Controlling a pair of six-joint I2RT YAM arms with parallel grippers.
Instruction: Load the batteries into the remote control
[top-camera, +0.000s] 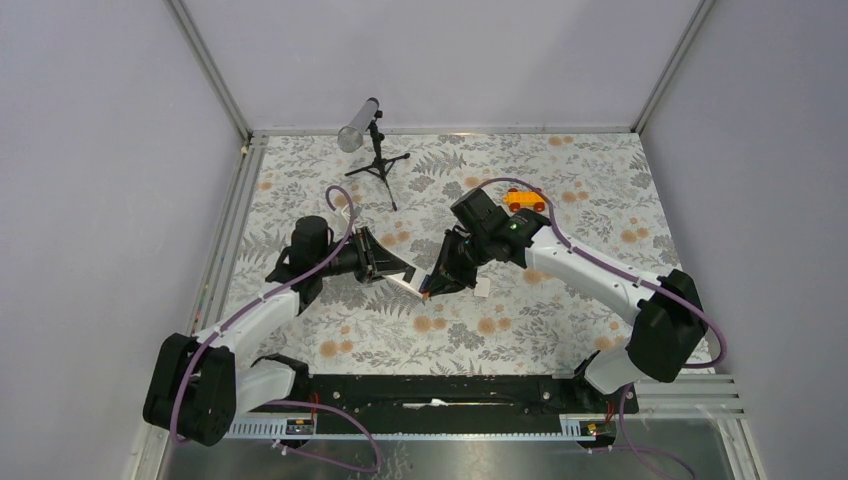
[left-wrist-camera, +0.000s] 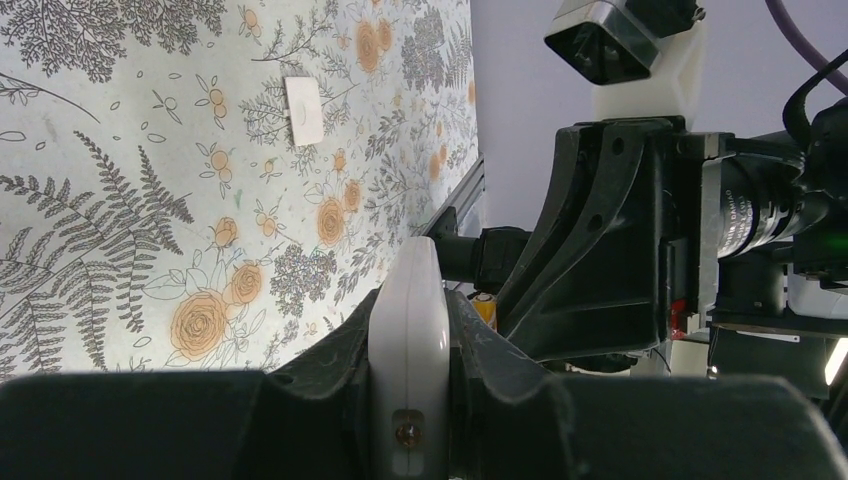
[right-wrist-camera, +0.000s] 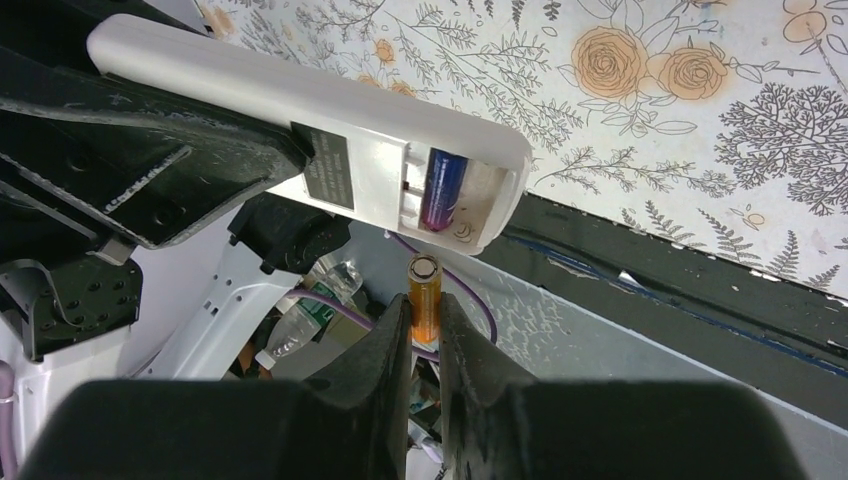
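Note:
My left gripper (top-camera: 392, 272) is shut on the remote control (left-wrist-camera: 408, 340) and holds it above the table, its white back turned toward the right arm. In the right wrist view the remote (right-wrist-camera: 300, 130) shows an open battery bay with the blue-purple battery (right-wrist-camera: 443, 188) seated in one slot; the slot beside it is empty. My right gripper (right-wrist-camera: 424, 325) is shut on the orange battery (right-wrist-camera: 423, 295), which stands end-up just below the bay, a short gap from it. In the top view the right gripper (top-camera: 436, 287) sits right beside the remote's end (top-camera: 407, 287).
A small white battery cover (left-wrist-camera: 303, 110) lies flat on the floral cloth, also visible in the top view (top-camera: 482, 289). An orange toy car (top-camera: 524, 199) sits at the back right. A small tripod with a silver cylinder (top-camera: 372, 150) stands at the back.

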